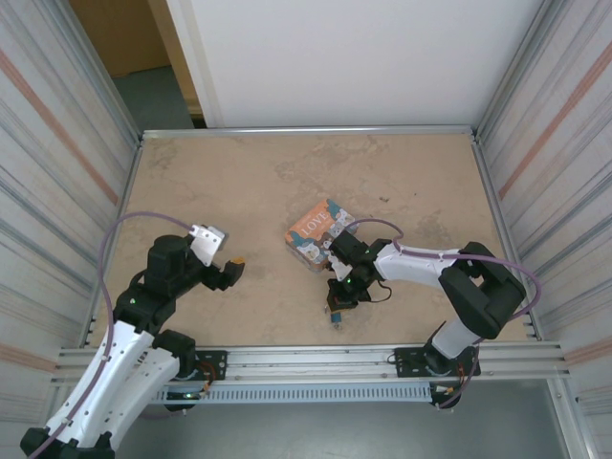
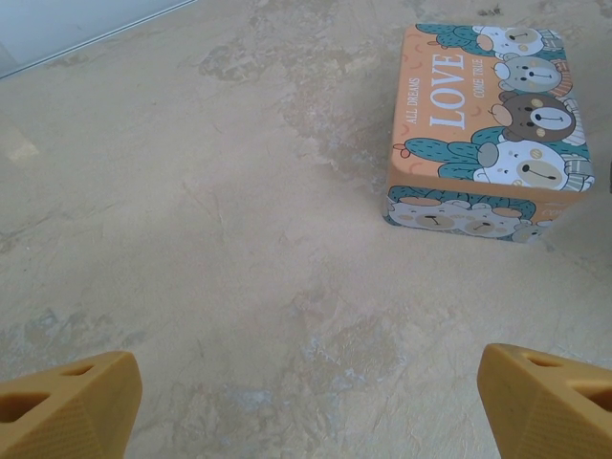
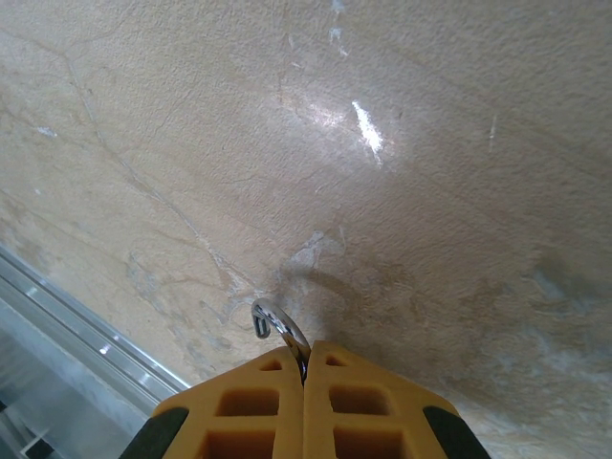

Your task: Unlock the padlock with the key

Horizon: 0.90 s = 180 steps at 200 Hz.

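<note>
My right gripper (image 3: pixel 306 359) is shut on a curved silver shackle (image 3: pixel 277 325), which pokes out between its orange fingertips with its cut free end showing. The lock body is hidden behind the fingers. In the top view the right gripper (image 1: pixel 340 290) points down at the table near the front, and a small blue and dark piece (image 1: pixel 337 318) shows just below it; I cannot tell whether that is the padlock body or the key. My left gripper (image 1: pixel 233 269) hangs open over bare table to the left, its fingers (image 2: pixel 67 406) wide apart with nothing between them (image 2: pixel 306 411).
A printed tin box (image 1: pixel 318 229) with bears and the word LOVE (image 2: pixel 488 134) lies mid-table, just behind the right gripper. A metal rail (image 1: pixel 316 359) runs along the near edge, and ribbed walls close in both sides.
</note>
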### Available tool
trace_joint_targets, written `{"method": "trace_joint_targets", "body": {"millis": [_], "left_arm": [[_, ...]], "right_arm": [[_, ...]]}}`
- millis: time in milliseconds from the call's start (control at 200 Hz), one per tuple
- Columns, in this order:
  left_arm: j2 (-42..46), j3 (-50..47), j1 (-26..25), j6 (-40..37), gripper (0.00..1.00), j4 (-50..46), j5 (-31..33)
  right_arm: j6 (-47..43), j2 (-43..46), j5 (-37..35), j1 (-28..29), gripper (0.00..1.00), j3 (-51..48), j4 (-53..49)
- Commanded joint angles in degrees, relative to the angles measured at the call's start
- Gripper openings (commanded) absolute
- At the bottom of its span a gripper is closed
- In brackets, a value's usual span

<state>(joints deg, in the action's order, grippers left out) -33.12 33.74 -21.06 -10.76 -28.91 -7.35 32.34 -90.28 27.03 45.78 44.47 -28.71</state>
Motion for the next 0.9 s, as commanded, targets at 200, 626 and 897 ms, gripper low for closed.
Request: {"method": "trace_joint_targets", "body": {"millis": [200,626,897], "left_arm": [[0.07,0.98,0.29,-1.19,0.91,-0.92,0.85],[1.3,0.98,0.31,-1.11,0.91,-0.96,1.03],[1.83,0.98,0.31,-1.1,0.91,-1.03,1.09]], "right_arm": [[0.84,1.88,-4.04,-0.23,0.15,-1.31,0.06],[1.41,8.91,-6.24,-0.81,0.39,-1.74,-1.49],[1.41,14.38,-8.01,-2.0,0.5,-2.41,-3.1]]}}
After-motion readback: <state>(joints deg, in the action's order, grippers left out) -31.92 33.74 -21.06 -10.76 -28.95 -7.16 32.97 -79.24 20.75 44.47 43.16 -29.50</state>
